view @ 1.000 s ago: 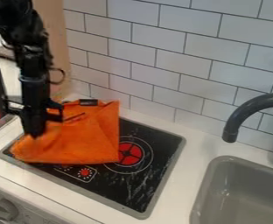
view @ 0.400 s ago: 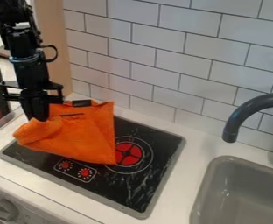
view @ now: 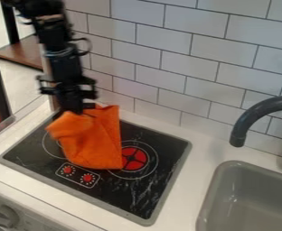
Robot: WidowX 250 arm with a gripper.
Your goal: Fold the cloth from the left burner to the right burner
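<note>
In the camera view, the arm comes in from the top left, and the gripper hangs over the back left part of the stove. The jaws are clenched, and they grasp the orange cloth near its upper left part. From this place the cloth goes down over the middle of the stove, with a folded, bulging part to the left and a long edge to the right. It covers part of the left burner, whose ring shows at the left of the cloth. The right edge of the cloth lies over the left side of the right burner, and most of the red centre there is visible. Just in front of the cloth's lower end are two red knobs. To the right of the stove, the grey sink is set into the white counter, with the dark tap above it. Behind the stove stands the wall of white tiles.
</note>
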